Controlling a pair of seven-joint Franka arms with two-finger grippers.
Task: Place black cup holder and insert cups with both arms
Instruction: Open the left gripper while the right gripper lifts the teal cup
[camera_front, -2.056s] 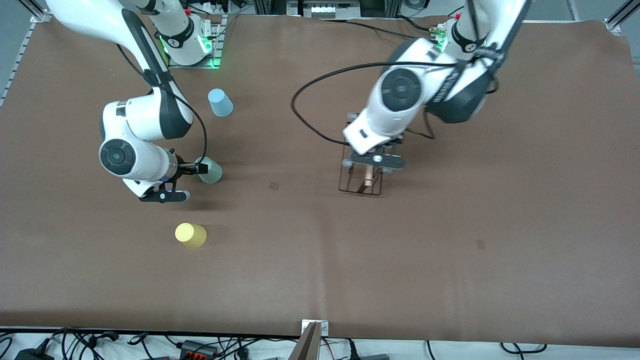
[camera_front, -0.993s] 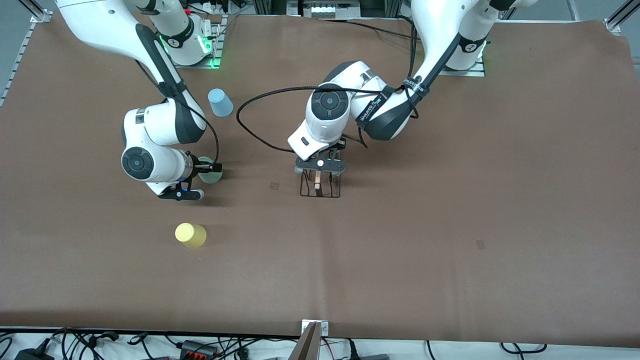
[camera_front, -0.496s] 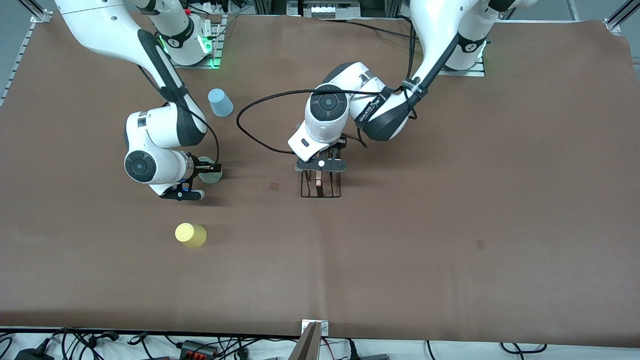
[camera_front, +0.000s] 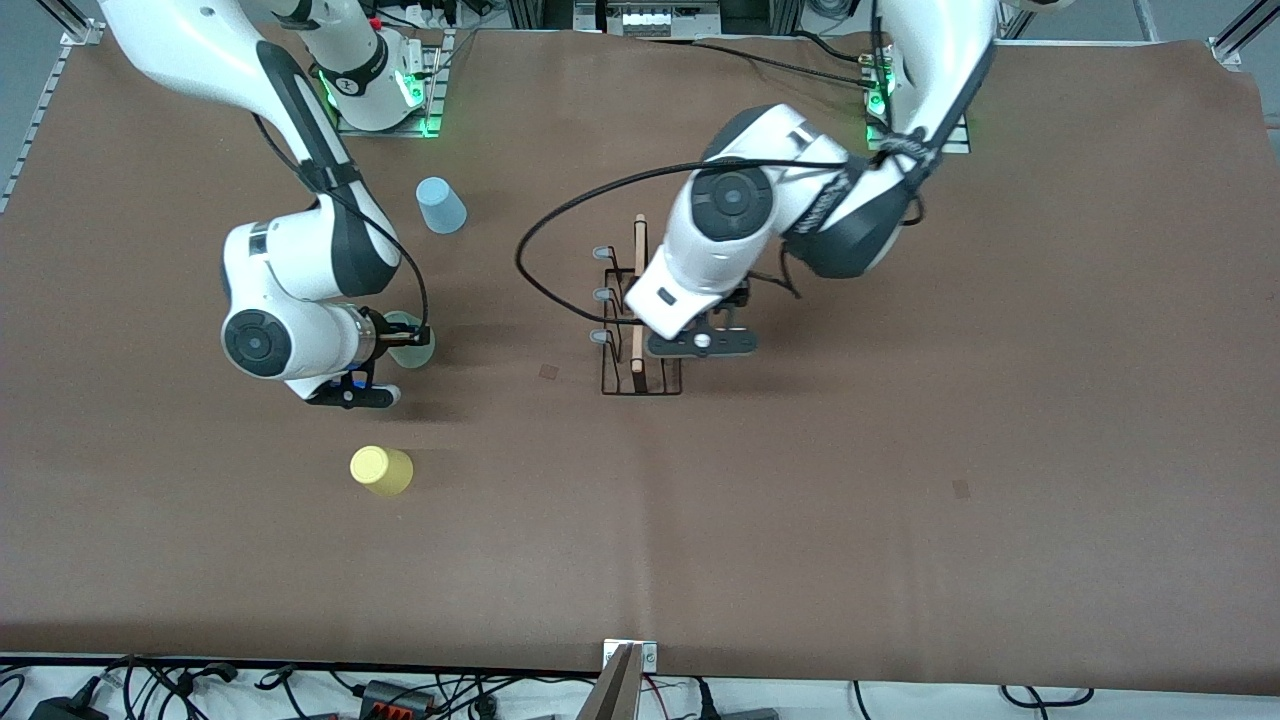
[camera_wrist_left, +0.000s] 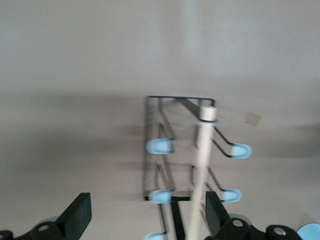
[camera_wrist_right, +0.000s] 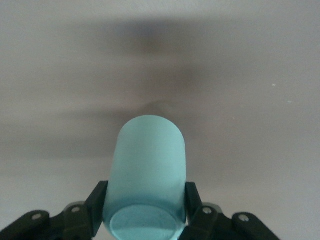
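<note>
right gripper (camera_wrist_right: 145, 212) frame centre-left, clamped on mint cup (camera_wrist_right: 147, 175) | left gripper (camera_wrist_left: 145, 220) frame centre, fingers spread over black cup holder (camera_front: 640, 330)

The worktop (camera_front: 900, 500) is covered in a brown sheet that looks like matt paper or thin felt, with faint creases and no shine. The holder (camera_front: 640, 375) is thin black wire, with a pale bare wood rod (camera_front: 638, 300) and soft-looking grey-blue tips (camera_wrist_left: 160, 145), maybe rubber. The cups look like smooth plastic with a dull satin finish: mint cup (camera_wrist_right: 146, 175), yellow cup (camera_front: 380, 469), blue cup (camera_front: 440, 205). Both arms have glossy white shells that catch the light, with dark matt joints. The right gripper (camera_wrist_right: 145, 212) and left gripper (camera_wrist_left: 145, 220) are matt black, plastic by the look of it. The cable (camera_front: 560, 215) has a black braided sleeve.
</note>
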